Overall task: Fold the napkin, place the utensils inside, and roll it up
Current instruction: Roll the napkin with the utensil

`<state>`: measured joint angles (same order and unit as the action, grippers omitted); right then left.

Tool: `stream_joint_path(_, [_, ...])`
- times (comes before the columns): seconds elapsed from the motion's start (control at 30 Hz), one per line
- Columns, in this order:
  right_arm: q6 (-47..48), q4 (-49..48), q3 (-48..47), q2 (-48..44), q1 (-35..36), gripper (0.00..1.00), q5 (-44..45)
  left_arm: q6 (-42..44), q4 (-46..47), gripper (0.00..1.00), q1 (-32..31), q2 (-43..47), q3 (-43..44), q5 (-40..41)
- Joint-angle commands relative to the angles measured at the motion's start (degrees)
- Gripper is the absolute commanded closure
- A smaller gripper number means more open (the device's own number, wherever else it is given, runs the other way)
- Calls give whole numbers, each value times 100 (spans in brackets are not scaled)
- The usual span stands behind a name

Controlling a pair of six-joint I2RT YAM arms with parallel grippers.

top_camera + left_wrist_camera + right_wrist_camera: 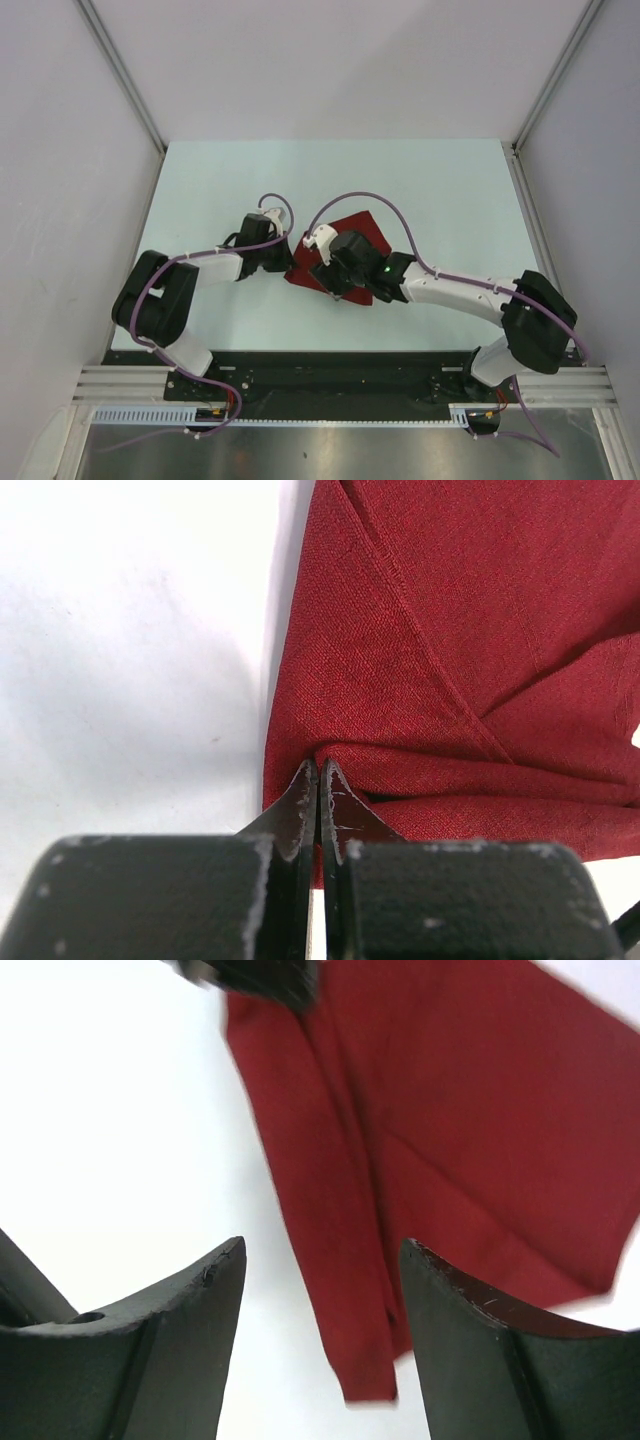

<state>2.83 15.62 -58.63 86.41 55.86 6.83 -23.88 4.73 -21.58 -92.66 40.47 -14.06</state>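
Observation:
The dark red napkin (362,232) lies folded mid-table, with a rolled strip along its front edge. In the left wrist view the napkin (450,630) fills the right side. My left gripper (318,767) is shut, its tips pinching the end of that rolled edge; from above it (290,258) sits at the napkin's left side. My right gripper (322,1250) is open and empty, hovering over the rolled strip of the napkin (330,1260); from above it (337,290) is over the napkin's front part. The fork is not in view.
The pale table (220,180) is walled by grey panels on the left, right and back. Purple cables loop over both arms. A black rail (330,370) runs along the near edge by the arm bases.

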Motion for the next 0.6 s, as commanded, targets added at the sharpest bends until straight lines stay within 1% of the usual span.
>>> stream_joint_path(0.0, [613,-1499,203,243,92,33,-611,68,-280,100,190,-200,-13,317])
stream_joint_path(0.07, [710,-1509,72,481,127,34,-867,68,-288,100,198,-208,-4,290])
stream_joint_path(0.1, [745,-1700,28,586,136,34,-981,68,-289,100,198,-208,5,282])
stream_joint_path(0.2, [842,-1676,-139,991,171,36,-1166,76,-306,100,207,-200,14,281])
stream_joint_path(0.37, [877,-1676,-193,1316,189,39,-1193,76,-315,100,225,-191,14,264])
stream_joint_path(0.57, [912,-1615,-140,1510,128,40,-991,85,-315,100,225,-191,23,246])
